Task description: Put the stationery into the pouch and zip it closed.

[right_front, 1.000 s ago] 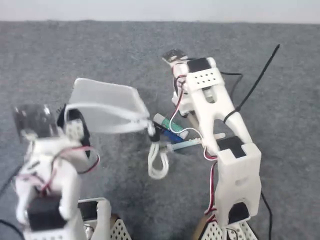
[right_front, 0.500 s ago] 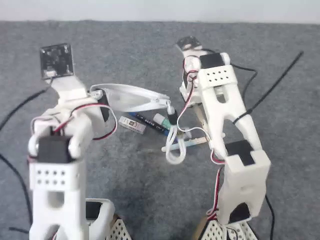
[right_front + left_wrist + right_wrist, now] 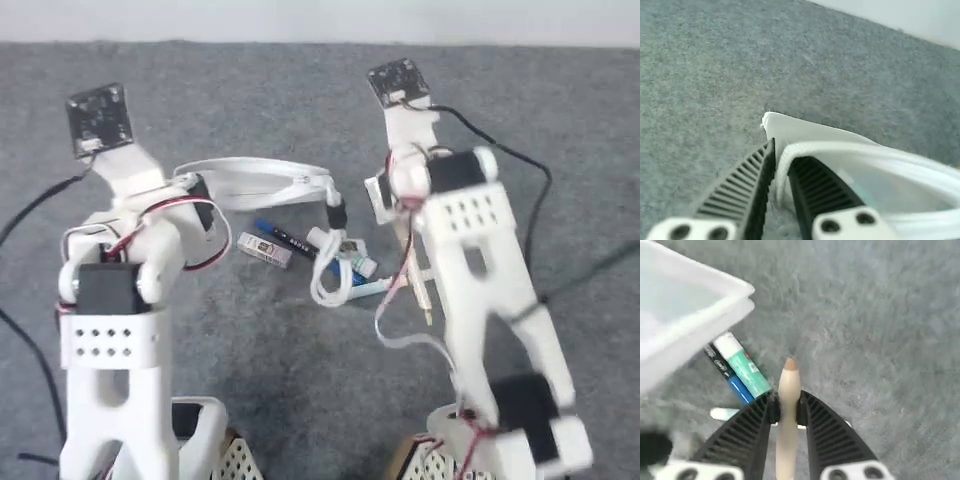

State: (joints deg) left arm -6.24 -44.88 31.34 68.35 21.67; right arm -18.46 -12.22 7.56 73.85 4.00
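Pouch: translucent white, held off the grey surface at about 11 o'clock from the middle of the high view, its long side running from 9 to 3 o'clock. The left gripper is pinched narrow on the rim at the 9 o'clock end. The mouth looks open, judging from the left wrist view.

The right gripper is clamped on a beige stick, likely a pencil, with its tip poking out past the jaws. It sits at 3 o'clock of the loose items, above the surface.

Loose on the surface, just at 6 o'clock of the pouch's 3 o'clock end: a blue pen, a green marker, a pale blue pen and a short white tube. A white cord loops among them.

Step in hand, as I read it: getting the beige stick into the pouch. Most of the job looks undone, with four items loose and the zip open.

Notes for doing it well:
- The left arm should hold the rim level and steady, because the pouch wall looks soft and will fold if nudged.
- Bring the stick in tip first, towards 9 o'clock, along the pouch's long side.
- Clear the rim before lowering.
- Open the jaws only once most of the stick is inside, or it may tip out.
- Stay clear of the cord.
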